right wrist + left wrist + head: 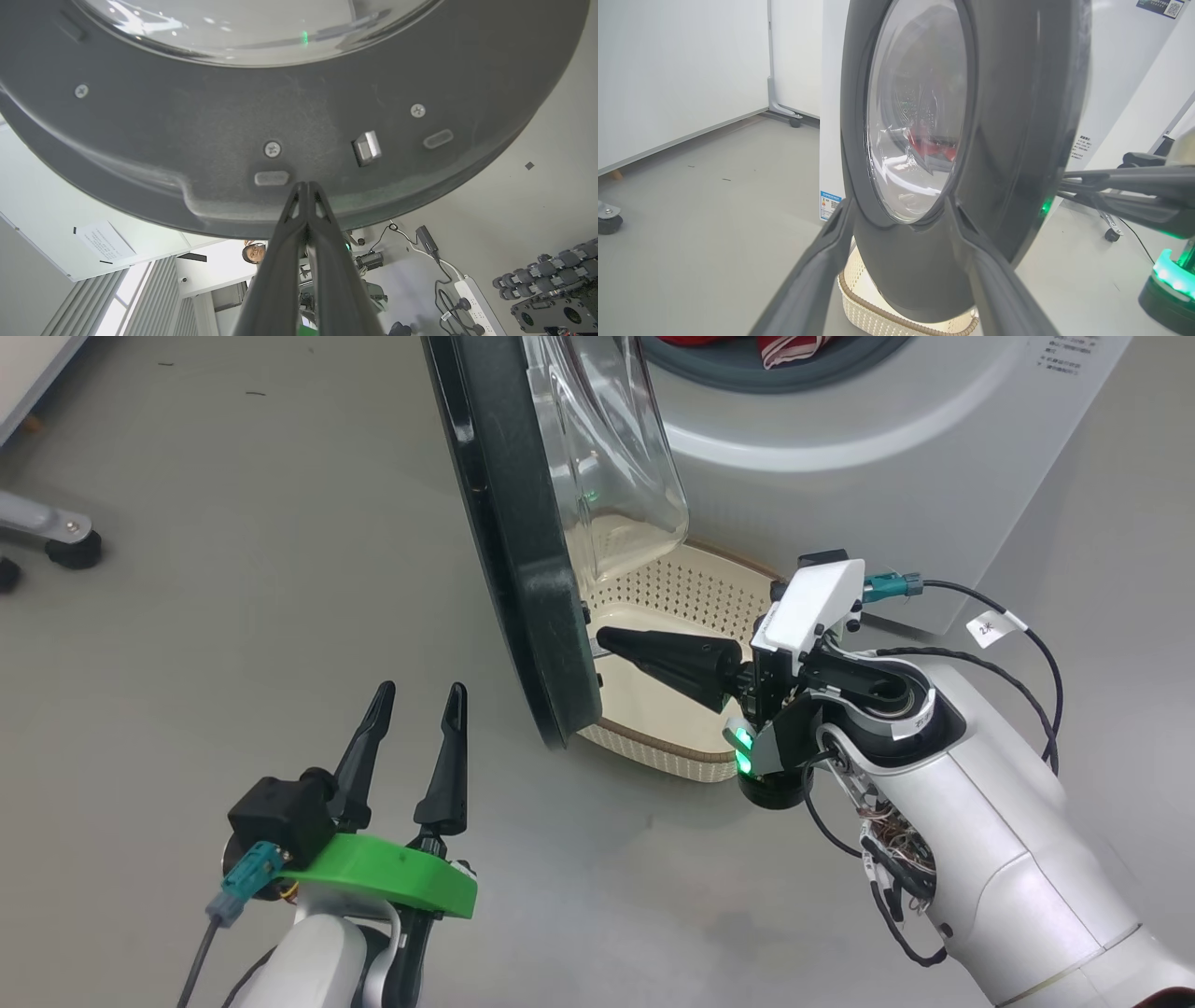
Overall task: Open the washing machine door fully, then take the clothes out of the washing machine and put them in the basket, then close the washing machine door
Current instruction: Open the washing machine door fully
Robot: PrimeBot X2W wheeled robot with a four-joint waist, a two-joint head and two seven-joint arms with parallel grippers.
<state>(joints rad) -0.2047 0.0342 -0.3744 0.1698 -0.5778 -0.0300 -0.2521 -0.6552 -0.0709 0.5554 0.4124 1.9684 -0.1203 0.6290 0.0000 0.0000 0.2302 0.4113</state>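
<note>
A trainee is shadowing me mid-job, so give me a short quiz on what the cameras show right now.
1. True or false: the left end effector grips the washing machine door.
2. The clothes lie: A in the left end effector; B inside the washing machine; C draped on the door.
3. What stands beneath the door?
Key: 1 false, it is open and apart from the door; 2 B; 3 the basket.
</note>
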